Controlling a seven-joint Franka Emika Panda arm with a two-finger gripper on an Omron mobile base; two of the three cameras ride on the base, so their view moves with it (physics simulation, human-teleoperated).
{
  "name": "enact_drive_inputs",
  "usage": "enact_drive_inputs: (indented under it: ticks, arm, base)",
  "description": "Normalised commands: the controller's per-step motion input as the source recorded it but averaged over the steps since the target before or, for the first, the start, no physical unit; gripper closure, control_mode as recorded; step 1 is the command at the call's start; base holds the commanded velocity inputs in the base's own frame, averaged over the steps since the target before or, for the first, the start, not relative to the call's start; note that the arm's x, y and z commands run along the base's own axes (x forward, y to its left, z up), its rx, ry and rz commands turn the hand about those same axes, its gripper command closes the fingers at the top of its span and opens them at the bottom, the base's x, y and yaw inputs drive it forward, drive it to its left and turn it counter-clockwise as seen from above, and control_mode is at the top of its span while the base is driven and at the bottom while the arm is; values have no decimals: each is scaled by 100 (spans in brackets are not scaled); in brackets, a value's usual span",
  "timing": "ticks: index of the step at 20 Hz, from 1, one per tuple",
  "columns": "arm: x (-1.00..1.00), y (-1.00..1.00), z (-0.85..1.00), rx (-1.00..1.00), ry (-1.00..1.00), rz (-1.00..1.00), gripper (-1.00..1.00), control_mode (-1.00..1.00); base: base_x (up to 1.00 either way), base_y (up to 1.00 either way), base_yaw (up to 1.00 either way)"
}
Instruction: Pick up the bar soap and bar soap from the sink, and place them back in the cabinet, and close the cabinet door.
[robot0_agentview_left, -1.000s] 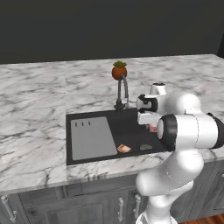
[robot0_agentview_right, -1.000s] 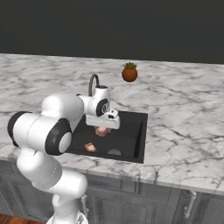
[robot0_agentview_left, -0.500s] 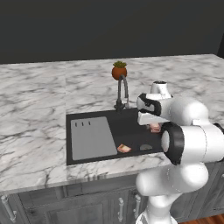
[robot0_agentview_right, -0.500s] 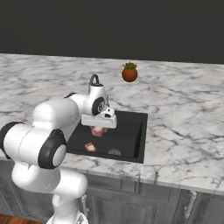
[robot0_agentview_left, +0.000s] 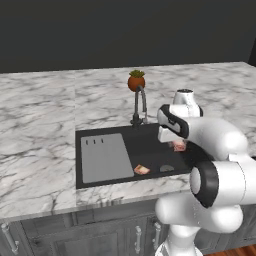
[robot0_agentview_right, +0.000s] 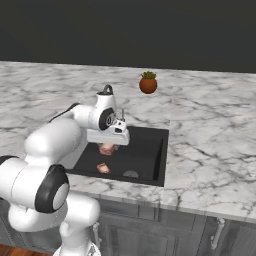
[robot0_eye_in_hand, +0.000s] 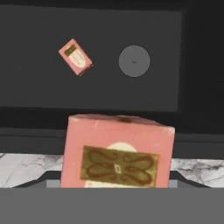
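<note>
One bar soap (robot0_eye_in_hand: 117, 157) sits gripped in the tool (robot0_agentview_left: 178, 145); its twin (robot0_eye_in_hand: 75, 57) lies in the sink (robot0_eye_in_hand: 39, 26).

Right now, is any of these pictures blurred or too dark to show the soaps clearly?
Hand view: sharp; the held bar soap looms large, its print readable, the loose bar soap small but clear. Left base view: evenly lit, the sink very dark. Right base view: slightly soft, soaps coarse.

potted plant (robot0_agentview_left: 136, 80) on marble counter (robot0_agentview_left: 40, 115) | grey drawers (robot0_agentview_left: 100, 235) below

marble counter (robot0_agentview_left: 40, 110), dark wall (robot0_agentview_left: 100, 30)
</note>
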Motion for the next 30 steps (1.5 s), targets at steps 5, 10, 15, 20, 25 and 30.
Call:
enact_drive_inputs:
  ticks: [5,10,15,20,25,30]
  arm:
    - [-25,9,21,0,0,0,100,-100]
    - [-33,1,25,0,0,0,100,-100]
    - [-39,0,34,0,-1,0,100,-100]
    - [-45,0,31,0,-4,1,100,-100]
    - [-47,0,29,0,-6,0,100,-100]
    - [-43,2,26,0,-7,0,100,-100]
  base:
    - [0,0,0]
    - [0,0,0]
    - [0,0,0]
    - [0,0,0]
    - [0,0,0]
    - [0,0,0]
